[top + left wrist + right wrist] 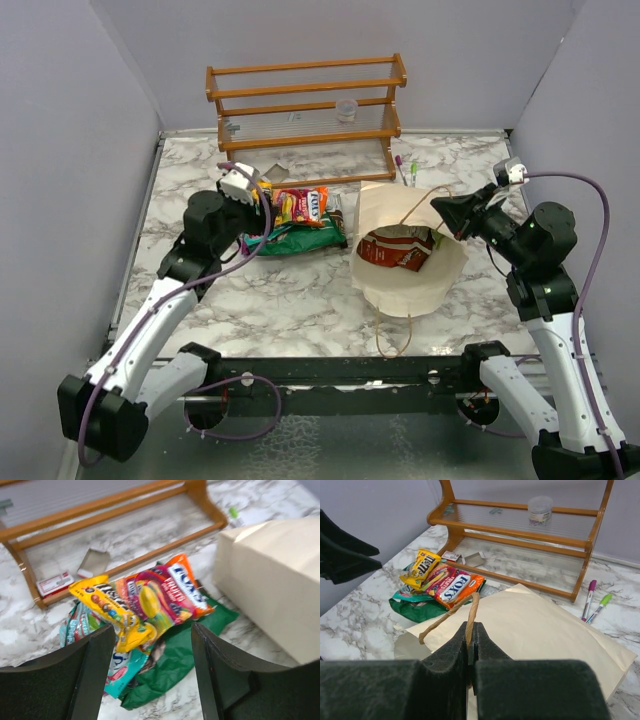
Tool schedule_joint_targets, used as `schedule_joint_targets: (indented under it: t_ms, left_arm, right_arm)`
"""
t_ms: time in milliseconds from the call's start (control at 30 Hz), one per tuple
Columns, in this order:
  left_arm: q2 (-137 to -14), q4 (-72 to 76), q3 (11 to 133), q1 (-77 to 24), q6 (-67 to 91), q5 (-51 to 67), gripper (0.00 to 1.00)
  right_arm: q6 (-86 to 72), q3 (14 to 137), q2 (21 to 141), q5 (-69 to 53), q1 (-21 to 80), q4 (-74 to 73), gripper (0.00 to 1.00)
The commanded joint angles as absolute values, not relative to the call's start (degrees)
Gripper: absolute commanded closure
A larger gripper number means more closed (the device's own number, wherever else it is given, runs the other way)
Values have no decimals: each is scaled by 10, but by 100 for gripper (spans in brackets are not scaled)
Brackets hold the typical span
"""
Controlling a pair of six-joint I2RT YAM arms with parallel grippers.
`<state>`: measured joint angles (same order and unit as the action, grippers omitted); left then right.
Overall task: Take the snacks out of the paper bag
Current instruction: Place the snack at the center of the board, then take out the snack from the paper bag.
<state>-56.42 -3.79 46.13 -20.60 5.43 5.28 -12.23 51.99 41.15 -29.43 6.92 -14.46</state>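
So, my left hand (152, 630) hangs open, holding nothing, right above the snacks (145, 600) piled on the table (300, 300) just beside the paper bag (535, 630). My right hand (471, 630) is pinched shut on the bag's handle (470, 607). A red packet (395, 252) sits inside the bag's open mouth.

**What else sits on your table**

You have a wooden rack (305, 100) at the back of the marble table (290, 310), with a small clear cup (540, 510) on its ribbed shelf. A purple marker (588, 600) and a green marker (600, 608) lie beside its right foot. A red-and-white box (54, 583) and a flat grey piece (94, 561) lie near its left end.
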Motion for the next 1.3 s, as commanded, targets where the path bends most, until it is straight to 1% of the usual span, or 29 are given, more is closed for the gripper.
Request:
schedule_joint_targets:
  t_ms: [0, 100, 133, 233, 367, 533, 600, 667, 833, 900, 967, 1033, 1133, 1267]
  left_arm:
    - [-494, -43, 471, -209, 120, 170, 35]
    - [-474, 15, 442, -246, 178, 260, 32]
    - [-465, 48, 426, -265, 192, 279, 35]
    - [-456, 125, 392, -352, 181, 288, 36]
    - [-517, 92, 427, -483, 88, 250, 37]
    - [-621, 21, 493, -640, -92, 130, 36]
    - [-661, -4, 520, -675, -169, 82, 36]
    - [-697, -13, 541, -686, -234, 56, 36]
    - [-790, -37, 600, -692, -371, 40, 34]
    - [-842, -70, 637, -696, -412, 11, 36]
    - [-889, -88, 662, -702, -440, -20, 39]
    - [-917, -81, 668, -703, -458, -24, 39]
    - [-944, -67, 672, -703, -481, -34, 37]
    - [-1006, -65, 707, -701, -481, -99, 36]
  right_arm:
    - [-125, 520, 409, -298, 71, -126, 98]
    - [-131, 510, 410, -302, 71, -115, 98]
    - [-133, 507, 412, -303, 71, -112, 98]
    - [-135, 506, 416, -309, 71, -108, 98]
    - [-138, 510, 418, -318, 71, -111, 98]
    - [-145, 510, 415, -329, 71, -109, 98]
    - [-147, 511, 414, -336, 71, -108, 98]
    - [-150, 514, 413, -337, 71, -108, 98]
    - [-150, 523, 413, -337, 71, -112, 98]
    - [-149, 527, 413, -338, 71, -114, 98]
    - [-148, 529, 412, -337, 71, -115, 98]
    - [-149, 529, 409, -336, 71, -115, 98]
    - [-147, 530, 409, -336, 71, -120, 98]
    - [-145, 531, 407, -338, 71, -128, 98]
